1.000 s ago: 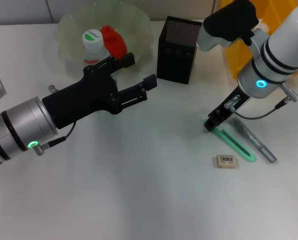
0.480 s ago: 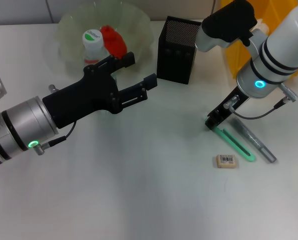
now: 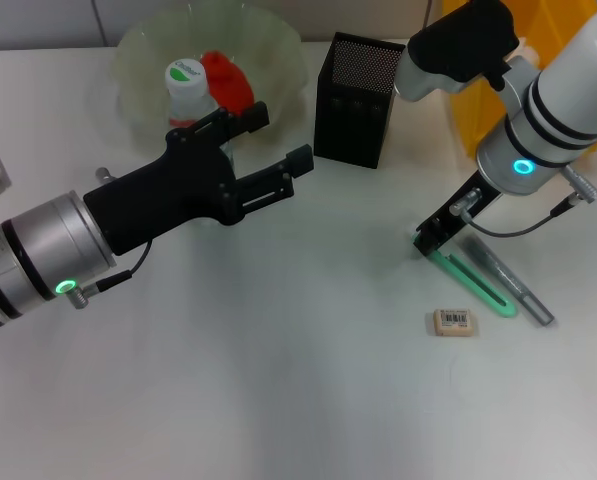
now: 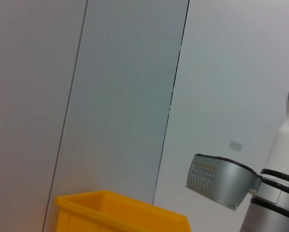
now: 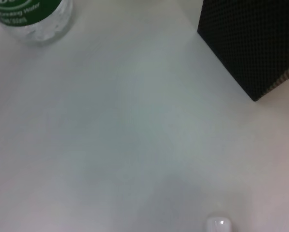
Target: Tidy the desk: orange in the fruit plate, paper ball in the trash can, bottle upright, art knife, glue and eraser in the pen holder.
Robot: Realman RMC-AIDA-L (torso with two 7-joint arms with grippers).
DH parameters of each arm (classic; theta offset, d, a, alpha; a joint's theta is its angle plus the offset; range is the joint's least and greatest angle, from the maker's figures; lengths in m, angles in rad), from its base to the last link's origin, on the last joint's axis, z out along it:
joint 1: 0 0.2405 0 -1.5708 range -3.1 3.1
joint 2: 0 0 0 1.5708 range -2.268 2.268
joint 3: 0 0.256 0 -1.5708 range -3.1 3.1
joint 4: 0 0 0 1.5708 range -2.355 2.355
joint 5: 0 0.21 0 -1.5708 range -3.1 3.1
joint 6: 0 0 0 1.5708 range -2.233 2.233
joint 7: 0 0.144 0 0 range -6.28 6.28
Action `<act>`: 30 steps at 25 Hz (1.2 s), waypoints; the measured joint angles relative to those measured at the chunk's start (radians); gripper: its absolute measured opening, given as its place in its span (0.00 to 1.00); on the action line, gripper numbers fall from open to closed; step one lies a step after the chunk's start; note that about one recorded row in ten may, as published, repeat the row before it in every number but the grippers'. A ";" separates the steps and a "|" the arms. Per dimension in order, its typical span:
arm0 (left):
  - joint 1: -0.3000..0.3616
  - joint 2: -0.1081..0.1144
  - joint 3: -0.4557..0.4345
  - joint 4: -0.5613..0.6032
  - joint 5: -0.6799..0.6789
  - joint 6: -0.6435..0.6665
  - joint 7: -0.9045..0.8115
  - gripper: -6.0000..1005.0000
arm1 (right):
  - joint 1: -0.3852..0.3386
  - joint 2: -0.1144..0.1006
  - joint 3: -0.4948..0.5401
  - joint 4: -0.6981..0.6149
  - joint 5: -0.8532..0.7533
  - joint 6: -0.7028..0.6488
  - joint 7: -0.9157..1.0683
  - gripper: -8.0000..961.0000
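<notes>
Little has shifted in the last second: the right gripper (image 3: 425, 243) has edged slightly along the green art knife (image 3: 473, 287), and the left arm has barely moved. Its fingers are down at the knife's upper end; whether they clench it cannot be told. Beside the knife lie a grey pen-like stick (image 3: 508, 283) and, nearer, the eraser (image 3: 451, 322), all on the white worktop (image 3: 278, 380). The left gripper (image 3: 268, 160) hovers with fingers spread wide, holding nothing, just in front of the upright bottle (image 3: 188, 95). Behind stand the fruit plate (image 3: 278, 60) and black pen holder (image 3: 355, 100).
</notes>
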 joint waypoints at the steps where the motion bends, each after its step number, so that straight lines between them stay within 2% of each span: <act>1: 0.000 0.000 0.000 0.000 -0.002 0.000 0.000 0.80 | -0.003 0.000 0.001 -0.007 0.000 0.000 0.000 0.20; 8: 0.001 0.000 -0.001 -0.001 -0.007 0.000 0.000 0.80 | -0.057 -0.002 0.002 -0.141 0.020 -0.009 -0.001 0.19; 9: 0.002 0.000 -0.001 -0.001 -0.007 0.000 0.000 0.80 | -0.085 -0.004 0.002 -0.200 0.052 -0.009 -0.015 0.19; 13: 0.003 0.000 -0.001 -0.002 -0.008 0.000 0.000 0.80 | -0.133 -0.004 0.009 -0.298 0.132 -0.010 -0.080 0.19; 14: 0.003 0.000 -0.002 -0.002 -0.010 0.000 0.000 0.80 | -0.165 -0.004 0.023 -0.362 0.187 -0.003 -0.128 0.19; 19: 0.007 0.002 -0.008 -0.002 -0.020 0.004 0.002 0.80 | -0.225 -0.001 0.060 -0.464 0.240 0.070 -0.163 0.19; 26: 0.011 0.003 -0.020 -0.001 -0.021 0.008 0.003 0.80 | -0.252 0.000 0.104 -0.498 0.303 0.151 -0.204 0.19; 30: 0.011 0.004 -0.026 -0.001 -0.020 0.009 0.005 0.80 | -0.255 0.000 0.105 -0.496 0.316 0.249 -0.209 0.19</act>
